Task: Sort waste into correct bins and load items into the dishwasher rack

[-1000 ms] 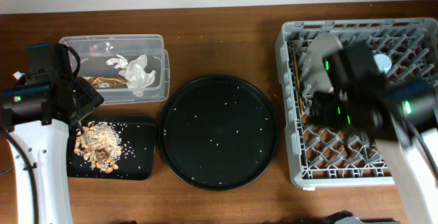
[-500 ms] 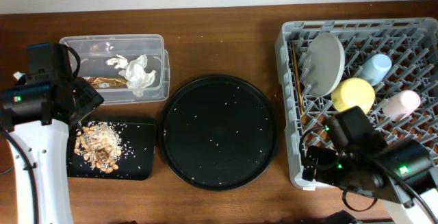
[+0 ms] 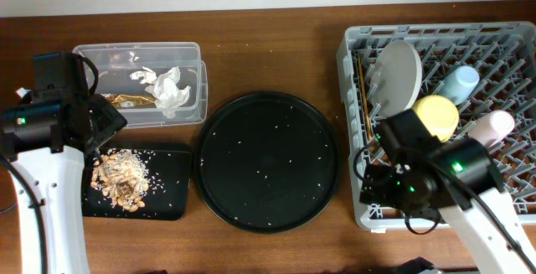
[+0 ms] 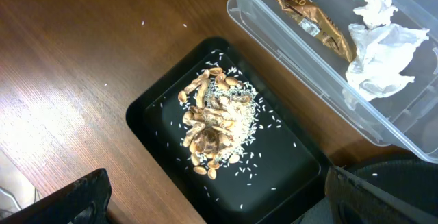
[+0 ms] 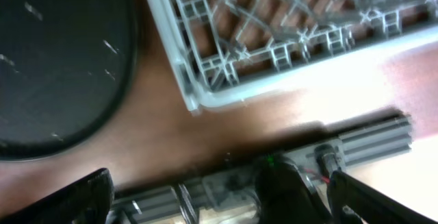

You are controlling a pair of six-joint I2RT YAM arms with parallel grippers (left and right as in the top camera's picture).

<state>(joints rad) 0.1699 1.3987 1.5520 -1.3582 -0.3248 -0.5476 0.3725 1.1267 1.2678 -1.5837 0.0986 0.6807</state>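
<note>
Waste: tissue (image 3: 167,88) and wrapper (image 3: 126,100) in box (image 3: 138,49), scraps (image 3: 121,178) in rectangular tray (image 3: 172,183) | rack (image 3: 435,29): plate (image 3: 396,77), bowl (image 3: 437,115), blue cup (image 3: 459,81), pink cup (image 3: 492,127), chopsticks (image 3: 362,90) loaded | left claw (image 4: 219,198), right claw (image 5: 219,196): apart, empty | task looks complete

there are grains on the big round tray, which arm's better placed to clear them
Right, probably. The right gripper hangs open at the front-left corner of the dishwasher rack, beside the round tray; the left gripper is over the food scraps, farther off.

Plate (image 3: 397,77) and bowl (image 3: 435,116) in rack (image 3: 435,30)
</note>
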